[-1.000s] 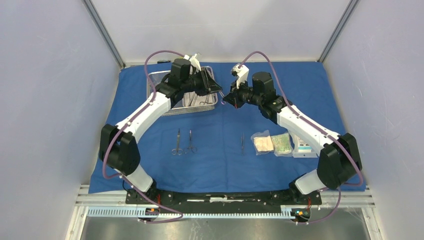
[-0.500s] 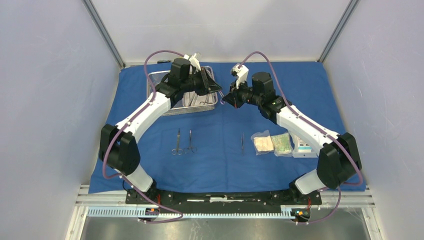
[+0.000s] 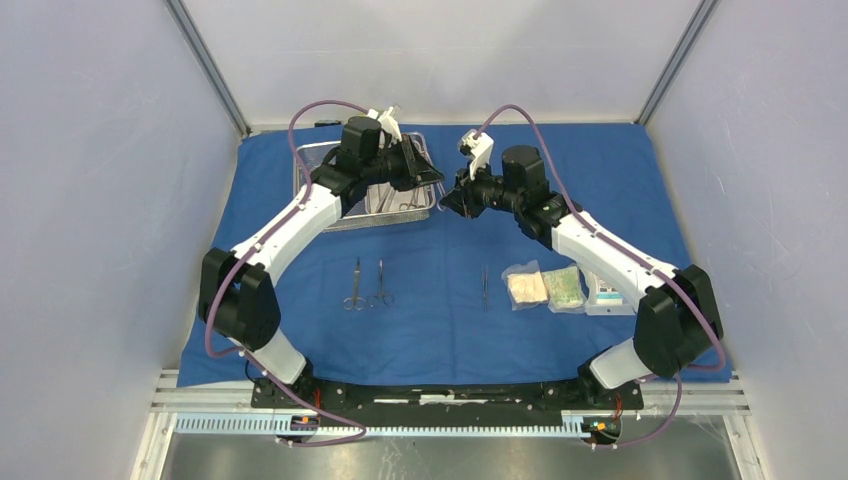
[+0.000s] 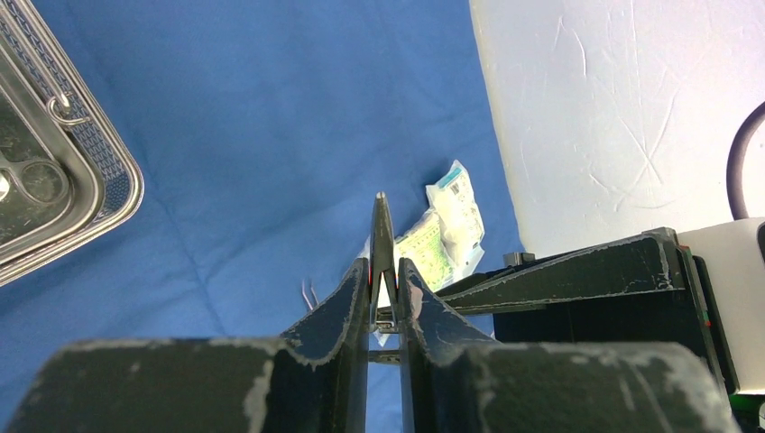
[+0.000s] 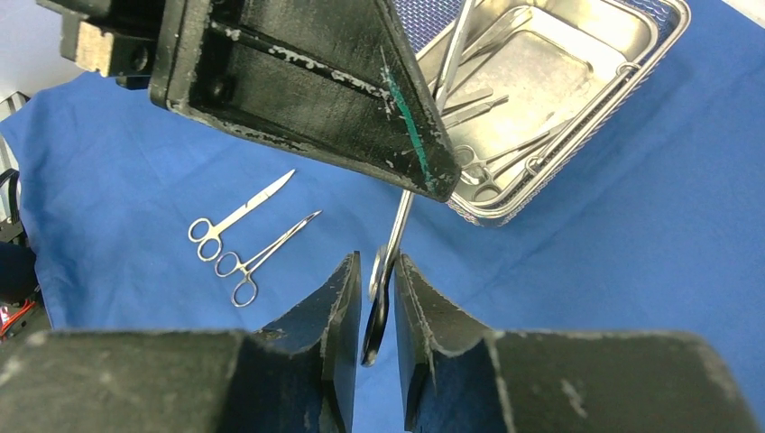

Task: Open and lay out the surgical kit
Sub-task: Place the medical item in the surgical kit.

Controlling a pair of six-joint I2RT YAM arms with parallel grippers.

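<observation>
— Where's the instrument (image 5: 402,209) being held?
— Near the counter's (image 3: 600,150) far edge, beside the tray (image 4: 95,167); the left hand (image 4: 382,271) is clamping it.
— The right hand (image 5: 377,271)?
— Straddling its handle; gripping or not, I cannot tell.

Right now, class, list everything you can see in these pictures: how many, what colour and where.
blue cloth: one, blue, spread over the table
wire-mesh tray: one, steel, far left on the cloth
steel pan: one, silver, inside the tray, instruments in it
scissors-like instruments: two, silver, side by side, near left
tweezers: one, silver, centre
packets: three, clear, right of the tweezers
held instrument: one, silver, between both grippers
left gripper: black, clamping it
right gripper: black, fingers flanking its handle
</observation>
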